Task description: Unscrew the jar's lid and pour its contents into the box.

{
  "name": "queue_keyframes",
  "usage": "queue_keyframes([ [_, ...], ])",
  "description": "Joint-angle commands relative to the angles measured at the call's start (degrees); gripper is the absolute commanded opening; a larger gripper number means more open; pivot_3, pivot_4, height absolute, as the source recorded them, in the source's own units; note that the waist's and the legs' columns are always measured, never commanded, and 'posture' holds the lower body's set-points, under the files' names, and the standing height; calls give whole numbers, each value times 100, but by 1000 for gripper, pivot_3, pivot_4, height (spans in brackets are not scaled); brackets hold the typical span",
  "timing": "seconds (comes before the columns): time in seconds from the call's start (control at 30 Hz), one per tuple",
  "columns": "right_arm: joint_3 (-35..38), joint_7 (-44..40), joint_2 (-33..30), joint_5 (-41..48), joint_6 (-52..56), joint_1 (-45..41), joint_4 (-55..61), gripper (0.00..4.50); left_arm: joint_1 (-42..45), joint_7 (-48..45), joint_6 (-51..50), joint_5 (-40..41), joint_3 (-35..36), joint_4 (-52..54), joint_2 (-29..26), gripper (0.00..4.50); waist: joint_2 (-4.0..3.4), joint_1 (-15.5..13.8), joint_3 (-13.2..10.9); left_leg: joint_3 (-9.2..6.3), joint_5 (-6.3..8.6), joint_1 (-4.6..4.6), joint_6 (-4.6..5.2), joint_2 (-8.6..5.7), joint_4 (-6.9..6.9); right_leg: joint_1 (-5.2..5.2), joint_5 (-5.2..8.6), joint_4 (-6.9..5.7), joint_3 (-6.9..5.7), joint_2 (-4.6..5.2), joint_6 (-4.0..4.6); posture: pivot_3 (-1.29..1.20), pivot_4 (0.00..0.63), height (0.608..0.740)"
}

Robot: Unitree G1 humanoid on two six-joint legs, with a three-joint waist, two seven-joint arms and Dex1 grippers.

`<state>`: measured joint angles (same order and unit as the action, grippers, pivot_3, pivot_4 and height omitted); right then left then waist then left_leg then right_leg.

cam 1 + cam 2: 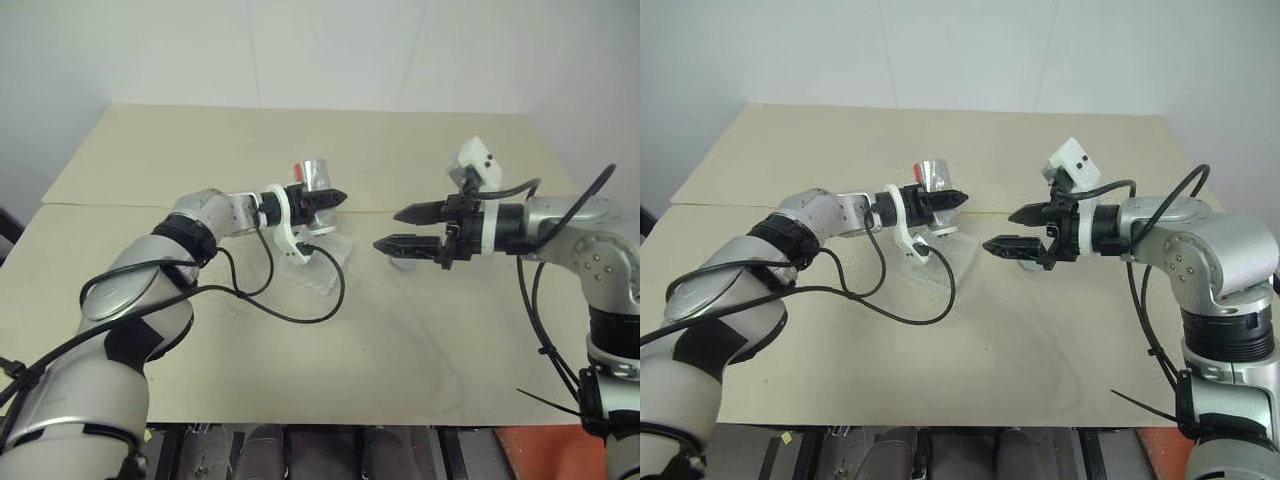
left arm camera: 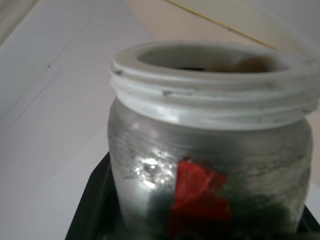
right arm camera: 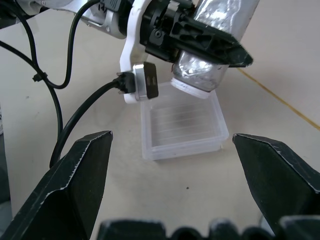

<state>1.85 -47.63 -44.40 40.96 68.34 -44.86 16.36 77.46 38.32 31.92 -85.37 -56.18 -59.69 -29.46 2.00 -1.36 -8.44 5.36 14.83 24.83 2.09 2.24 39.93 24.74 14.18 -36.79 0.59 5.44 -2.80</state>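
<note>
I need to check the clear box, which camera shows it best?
The right wrist view: the box lies in plain sight under the tilted jar. In both head views the left gripper and its cable hide part of it.

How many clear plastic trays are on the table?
1. The shallow square clear plastic box lies on the beige table, directly under the tilted silvery jar held by the left pincer.

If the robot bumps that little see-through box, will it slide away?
Probably. The box looks like thin clear plastic and seems empty, so it's likely very light. It sits flat on the smooth table, so a nudge would likely slide it, not tip it. Its thin walls might bend.
</note>
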Motion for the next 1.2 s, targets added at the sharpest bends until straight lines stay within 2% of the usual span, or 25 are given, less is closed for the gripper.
queue_keyframes([
  [0.03, 254, 128, 23, 151, 53, -148, 109, 4470, 316, 335, -166, -7, -54, 41, -19, 1940, 0, -5, 0, 0, 0, 1, 1, 0, 2, 0, 0, 0, 0, 1, 0, 0, 150, 740],
  [0.23, 222, 193, 30, 223, -21, -75, 172, 4470, 184, 451, 22, 74, -169, 236, -149, 1940, 0, -22, 0, -1, -1, 3, -2, -5, 3, 1, 0, 0, -1, 5, 0, 0, 150, 740],
  [0.47, 184, 223, 82, 202, -85, -55, 132, 4470, 226, 103, 258, 633, 165, -10, -206, 1940, 0, -18, 0, -1, -12, 3, -20, -5, 4, 1, 0, -2, -1, 5, 0, 0, 150, 740],
  [0.53, 208, 253, 122, 201, -94, -38, 114, 4470, 188, -321, 532, 1238, 546, -220, -225, 1940, 0, -16, 0, -1, -13, 3, -22, -5, 4, 1, 0, -3, -1, 5, 0, 0, 150, 740],
  [0.63, 299, 273, 190, 253, -101, 0, 92, 4470, 41, -1572, 989, 2776, 1592, -635, -189, 1940, 0, -2, 0, -1, -17, 3, -29, -4, 6, 2, 0, -4, -1, 5, 0, 0, 150, 740],
  [0.67, 329, 272, 213, 269, -107, 8, 83, 4470, 16, -1748, 1064, 3045, 1800, -651, -223, 1940, 0, 7, 0, 0, -19, 3, -31, -2, 8, 2, 0, -4, -2, 5, 0, 0, 150, 740],
  [0.77, 390, 282, 284, 324, -129, -1, 35, 4470, -217, -2785, 956, 4096, 2571, -621, -219, 1940, 0, 17, 0, -1, -20, 3, -33, -3, 10, 1, 0, -6, -3, 5, 0, 0, 150, 740],
  [0.87, 461, 320, 380, 386, -156, -34, -26, 4470, -727, -4234, 524, 5589, 3570, -415, -6, 1940, -1, 39, 1, -2, -20, 4, -34, -3, 17, -1, 0, -11, -5, 5, 0, 0, 150, 740],
  [0.93, 507, 345, 426, 422, -186, -21, -15, 4470, -1164, -5473, -357, 6904, 4345, 123, 286, 1940, -1, 52, 1, -4, -21, 2, -35, -2, 21, -3, 0, -16, -5, 5, 0, 0, 150, 740],
  [1.03, 539, 365, 461, 433, -240, 23, 23, 4470, -1756, -6689, -1861, 8178, 5047, 1263, 528, 1940, -1, 72, 1, -12, -22, 8, -38, 2, 34, -4, 0, -23, -12, 4, 0, 0, 150, 740],
  [1.1, 550, 376, 472, 436, -258, 57, 52, 4470, -2146, -7060, -2810, 8802, 5392, 2037, 639, 1940, -1, 96, 1, -16, -22, 10, -37, 4, 36, -3, 0, -23, -11, 0, 0, 0, 150, 740],
  [1.2, 588, 397, 499, 475, -298, 129, 112, 4470, -2619, -7065, -3902, 9404, 5821, 2807, 785, 1940, -1, 124, 1, -36, -23, 9, -38, 6, 36, -3, 0, -25, -10, -5, 0, 0, 150, 740],
])
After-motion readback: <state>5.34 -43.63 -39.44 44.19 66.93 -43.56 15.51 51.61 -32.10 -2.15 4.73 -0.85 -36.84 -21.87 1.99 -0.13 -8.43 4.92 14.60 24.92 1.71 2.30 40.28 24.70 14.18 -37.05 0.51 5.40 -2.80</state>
